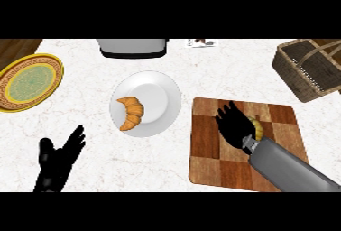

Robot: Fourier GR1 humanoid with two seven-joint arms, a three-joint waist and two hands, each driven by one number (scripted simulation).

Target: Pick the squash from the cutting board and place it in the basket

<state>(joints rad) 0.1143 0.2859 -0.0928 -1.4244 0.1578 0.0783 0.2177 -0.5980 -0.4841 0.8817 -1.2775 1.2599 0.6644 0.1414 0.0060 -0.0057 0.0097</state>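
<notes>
Head view shows your right hand [234, 128] lying over the squash [255, 127] on the cutting board [213, 153], at the right of the counter [86, 131], so the step in hand looks like the grasp itself. The hand covers most of the squash, and its dark fingers [230, 113] stretch toward the board's far edge; whether they are wrapped round the squash or merely lying across it you cannot tell from here, so settle that before you lift. Get the fingers curled under the squash's rounded side with the thumb opposite, and check that it rises with the hand, not rolling off toward the board's right edge. Once it is off the wood, raise it well clear, because the basket [307, 67] stands far and to the right, just beyond the board's far right corner, and its wall and arched handle have to be cleared before you lower the squash inside. What shows of the squash is only a narrow yellow sliver with faint ribbing, peeking out at the hand's right side near the middle of the board; its full shape and length are hidden. Your left hand [58, 158] rests at the near left with fingers apart and straight, holding nothing, and needs no part in this.
</notes>
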